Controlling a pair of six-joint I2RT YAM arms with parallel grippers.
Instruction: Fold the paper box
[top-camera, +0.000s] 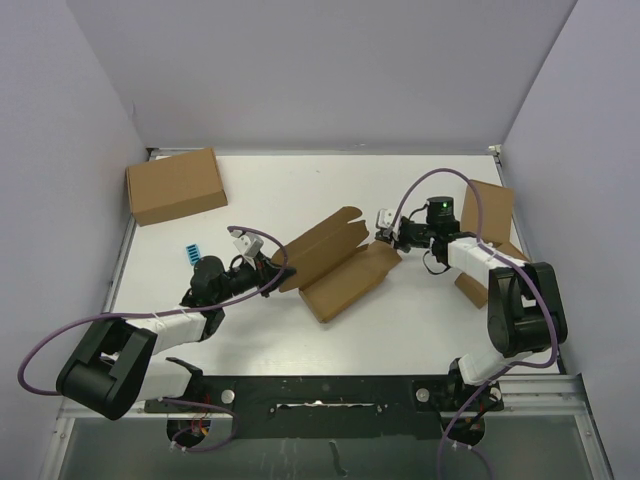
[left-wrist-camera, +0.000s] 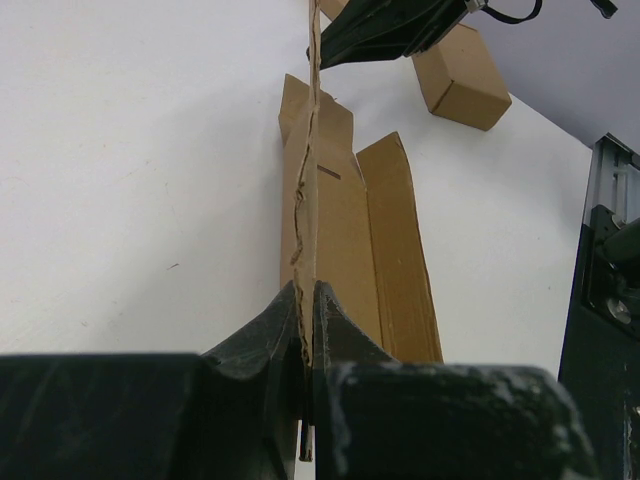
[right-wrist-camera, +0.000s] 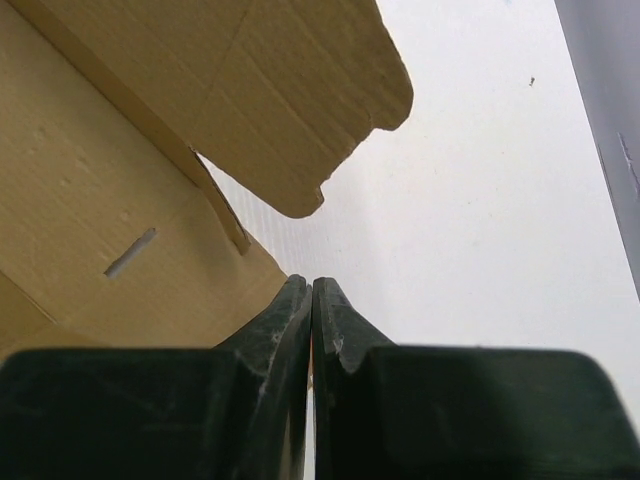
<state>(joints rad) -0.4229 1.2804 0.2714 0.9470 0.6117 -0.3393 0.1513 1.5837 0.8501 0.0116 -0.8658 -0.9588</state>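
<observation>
The paper box (top-camera: 340, 262) lies half-folded in the middle of the table, a brown cardboard sheet with one long flap raised. My left gripper (top-camera: 268, 268) is at its left end. In the left wrist view the jaws (left-wrist-camera: 307, 290) are shut on the raised flap (left-wrist-camera: 312, 170), seen edge-on. My right gripper (top-camera: 392, 240) is at the sheet's right end. In the right wrist view its jaws (right-wrist-camera: 311, 285) are shut at the cardboard's edge, with a thin tan sliver between them. The box's panel (right-wrist-camera: 100, 200) and a rounded flap (right-wrist-camera: 300, 90) lie to their left.
A larger closed brown carton (top-camera: 175, 185) sits at the back left. Two closed brown boxes (top-camera: 487, 210) (top-camera: 478, 287) stand by the right arm; one shows in the left wrist view (left-wrist-camera: 460, 80). A small blue item (top-camera: 190, 250) lies near the left arm. White walls enclose the table.
</observation>
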